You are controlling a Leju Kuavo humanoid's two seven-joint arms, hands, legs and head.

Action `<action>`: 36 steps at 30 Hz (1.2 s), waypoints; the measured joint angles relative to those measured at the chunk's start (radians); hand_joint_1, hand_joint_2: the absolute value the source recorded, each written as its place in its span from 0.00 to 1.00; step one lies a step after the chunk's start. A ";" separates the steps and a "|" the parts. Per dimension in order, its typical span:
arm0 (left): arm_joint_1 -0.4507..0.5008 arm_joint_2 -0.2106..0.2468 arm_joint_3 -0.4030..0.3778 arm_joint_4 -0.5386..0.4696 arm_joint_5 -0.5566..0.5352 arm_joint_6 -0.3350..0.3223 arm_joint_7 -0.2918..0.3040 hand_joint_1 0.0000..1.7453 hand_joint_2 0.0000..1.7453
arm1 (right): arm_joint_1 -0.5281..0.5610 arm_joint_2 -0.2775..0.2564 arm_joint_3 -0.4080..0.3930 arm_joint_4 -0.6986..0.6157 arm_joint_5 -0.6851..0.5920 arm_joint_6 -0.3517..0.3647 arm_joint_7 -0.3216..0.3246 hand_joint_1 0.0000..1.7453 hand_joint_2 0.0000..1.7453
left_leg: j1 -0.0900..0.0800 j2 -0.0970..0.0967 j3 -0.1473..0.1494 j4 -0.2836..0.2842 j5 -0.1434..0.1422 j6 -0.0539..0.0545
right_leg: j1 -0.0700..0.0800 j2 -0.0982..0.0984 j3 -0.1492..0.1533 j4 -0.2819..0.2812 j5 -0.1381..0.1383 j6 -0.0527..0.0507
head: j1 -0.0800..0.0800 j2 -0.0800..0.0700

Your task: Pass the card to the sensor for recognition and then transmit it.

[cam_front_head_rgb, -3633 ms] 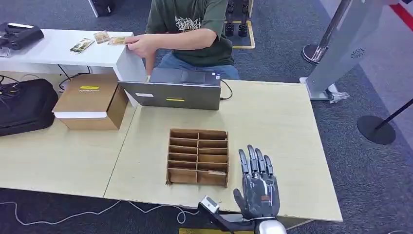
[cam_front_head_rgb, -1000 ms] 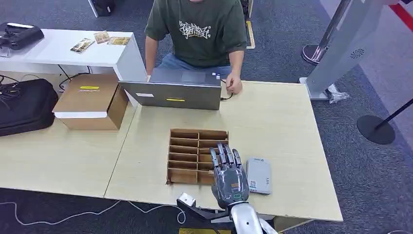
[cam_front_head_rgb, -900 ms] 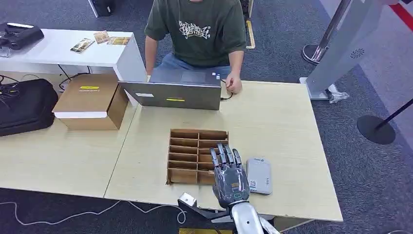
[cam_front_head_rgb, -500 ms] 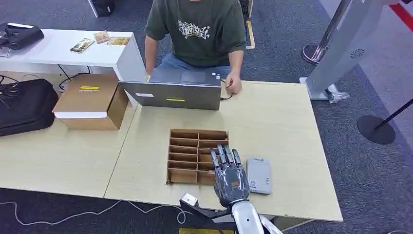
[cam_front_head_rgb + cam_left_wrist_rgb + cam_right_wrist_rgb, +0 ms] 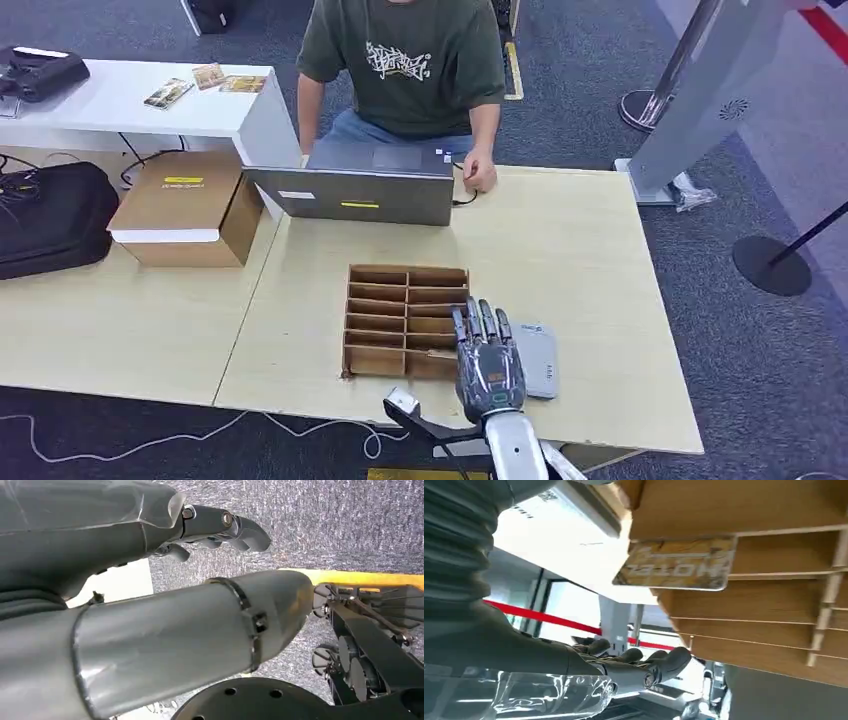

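A wooden slotted organizer (image 5: 405,320) stands on the light wood table (image 5: 580,250). A yellow card (image 5: 676,562) printed HOTEL sticks out of one of its slots (image 5: 437,352) at the near right. Just right of the organizer lies a flat grey sensor (image 5: 541,358). My right hand (image 5: 488,355) hovers with straight fingers above the organizer's right edge and the sensor's left part, holding nothing; its fingers (image 5: 639,662) stay apart from the card. My left hand (image 5: 220,525) hangs over the carpet, fingers loose and holding nothing.
A person in a green shirt (image 5: 410,60) sits behind a grey laptop (image 5: 360,185), one hand (image 5: 480,178) on the table. A cardboard box (image 5: 190,205) and black bag (image 5: 50,215) lie at the left. More cards (image 5: 168,93) rest on a white table.
My right hand has slid right from the organizer's near corner and now covers the sensor's left side. Earlier still, the person drew an arm back from the white table.
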State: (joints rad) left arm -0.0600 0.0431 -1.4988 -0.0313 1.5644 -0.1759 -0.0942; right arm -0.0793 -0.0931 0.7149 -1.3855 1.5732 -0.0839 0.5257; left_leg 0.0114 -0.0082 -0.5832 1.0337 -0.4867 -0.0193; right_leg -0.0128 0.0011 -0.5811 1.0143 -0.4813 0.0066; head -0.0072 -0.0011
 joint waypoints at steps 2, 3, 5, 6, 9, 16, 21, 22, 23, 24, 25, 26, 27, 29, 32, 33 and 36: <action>-0.001 0.000 0.000 0.000 0.005 0.003 0.001 0.00 0.00 | 0.013 -0.003 -0.009 -0.021 0.000 0.016 0.021 0.00 1.00 | 0.000 0.000 0.000 0.000 0.000 0.000 | 0.000 0.000 0.000 0.000 0.000 0.000 | 0.000 0.000; 0.000 0.000 0.000 0.000 0.006 0.003 0.001 0.00 0.00 | 0.021 -0.003 -0.013 -0.031 0.000 0.021 0.026 0.00 1.00 | 0.000 0.000 0.000 0.000 0.000 0.000 | 0.000 0.000 0.000 0.000 0.000 0.000 | 0.000 0.000; -0.001 0.000 0.000 0.000 0.006 0.004 0.004 0.00 0.00 | 0.036 -0.002 -0.027 -0.049 0.000 0.025 0.023 0.00 1.00 | 0.000 0.000 0.000 0.000 0.000 0.000 | 0.000 0.000 0.000 0.000 0.000 0.000 | 0.000 0.000; -0.001 -0.001 0.000 0.000 0.006 0.004 0.005 0.00 0.00 | 0.044 -0.002 -0.036 -0.056 0.000 0.027 0.018 0.00 1.00 | 0.000 0.000 0.000 0.000 0.000 0.000 | 0.000 0.000 0.000 0.000 0.000 0.000 | 0.000 0.000; -0.001 -0.002 0.000 0.000 0.006 0.004 0.007 0.00 0.00 | 0.066 0.004 -0.057 -0.074 0.000 0.039 0.007 0.00 1.00 | 0.000 0.000 0.000 0.000 0.000 0.000 | 0.000 0.000 0.000 0.000 0.000 0.000 | 0.000 0.000; -0.001 -0.005 0.000 0.000 0.006 0.004 0.007 0.00 0.00 | 0.097 0.027 -0.094 -0.111 0.000 0.045 -0.004 0.00 1.00 | 0.000 0.000 0.000 0.000 0.000 0.000 | 0.000 0.000 0.000 0.000 0.000 0.000 | 0.000 0.000; 0.000 -0.007 0.000 0.000 0.006 0.004 0.007 0.00 0.00 | 0.112 0.042 -0.119 -0.125 0.000 0.040 -0.016 0.00 1.00 | 0.000 0.000 0.000 0.000 0.000 0.000 | 0.000 0.000 0.000 0.000 0.000 0.000 | 0.000 0.000; 0.000 -0.008 0.000 0.000 0.006 0.004 0.007 0.00 0.00 | 0.116 0.052 -0.131 -0.125 0.000 0.037 -0.025 0.00 1.00 | 0.000 0.000 0.000 0.000 0.000 0.000 | 0.000 0.000 0.000 0.000 0.000 0.000 | 0.000 0.000; 0.000 -0.008 0.000 0.000 0.006 0.004 0.007 0.00 0.00 | 0.119 0.061 -0.140 -0.125 0.000 0.030 -0.036 0.00 1.00 | 0.000 0.000 0.000 0.000 0.000 0.000 | 0.000 0.000 0.000 0.000 0.000 0.000 | 0.000 0.000; 0.000 -0.009 0.000 0.000 0.006 0.004 0.007 0.00 0.00 | 0.122 0.071 -0.149 -0.125 0.000 0.023 -0.046 0.00 1.00 | 0.000 0.000 0.000 0.000 0.000 0.000 | 0.000 0.000 0.000 0.000 0.000 0.000 | 0.000 0.000; 0.000 -0.010 0.000 0.000 0.006 0.004 0.007 0.00 0.00 | 0.125 0.082 -0.159 -0.124 0.000 0.015 -0.058 0.00 1.00 | 0.000 0.000 0.000 0.000 0.000 0.000 | 0.000 0.000 0.000 0.000 0.000 0.000 | 0.000 0.000; 0.000 -0.010 0.000 0.000 0.006 0.004 0.008 0.00 0.00 | 0.128 0.094 -0.169 -0.124 0.000 0.008 -0.067 0.00 1.00 | 0.000 0.000 0.000 0.000 0.000 0.000 | 0.000 0.000 0.000 0.000 0.000 0.000 | 0.000 0.000; 0.000 -0.011 0.000 0.000 0.006 0.004 0.008 0.00 0.00 | 0.129 0.106 -0.177 -0.122 0.000 0.005 -0.071 0.00 1.00 | 0.000 0.000 0.000 0.000 0.000 0.000 | 0.000 0.000 0.000 0.000 0.000 0.000 | 0.000 0.000; 0.000 -0.014 0.000 0.000 0.006 0.004 0.008 0.00 0.00 | 0.130 0.121 -0.189 -0.117 0.000 0.000 -0.079 0.00 1.00 | 0.000 0.000 0.000 0.000 0.000 0.000 | 0.000 0.000 0.000 0.000 0.000 0.000 | 0.000 0.000; -0.001 -0.016 0.000 0.000 0.006 0.005 0.011 0.00 0.00 | 0.131 0.148 -0.214 -0.101 0.000 -0.018 -0.107 0.00 1.00 | 0.000 0.000 0.000 0.000 0.000 0.000 | 0.000 0.000 0.000 0.000 0.000 0.000 | 0.000 0.000; -0.001 -0.016 0.000 0.000 0.005 0.005 0.013 0.00 0.00 | 0.130 0.154 -0.220 -0.096 0.000 -0.021 -0.111 0.00 1.00 | 0.000 0.000 0.000 0.000 0.000 0.000 | 0.000 0.000 0.000 0.000 0.000 0.000 | 0.000 0.000; -0.002 -0.017 0.000 0.000 0.002 0.005 0.019 0.00 0.00 | 0.128 0.166 -0.234 -0.082 0.000 -0.019 -0.108 0.00 1.00 | 0.000 0.000 0.000 0.000 0.000 0.000 | 0.000 0.000 0.000 0.000 0.000 0.000 | 0.000 0.000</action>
State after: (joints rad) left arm -0.0618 0.0263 -1.4992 -0.0313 1.5663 -0.1713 -0.0755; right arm 0.0490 0.0729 0.4806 -1.4679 1.5732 -0.1026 0.4173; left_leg 0.0114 -0.0083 -0.5833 1.0336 -0.4867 -0.0193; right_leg -0.0128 0.0009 -0.5809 1.0144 -0.4813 0.0066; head -0.0069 -0.0011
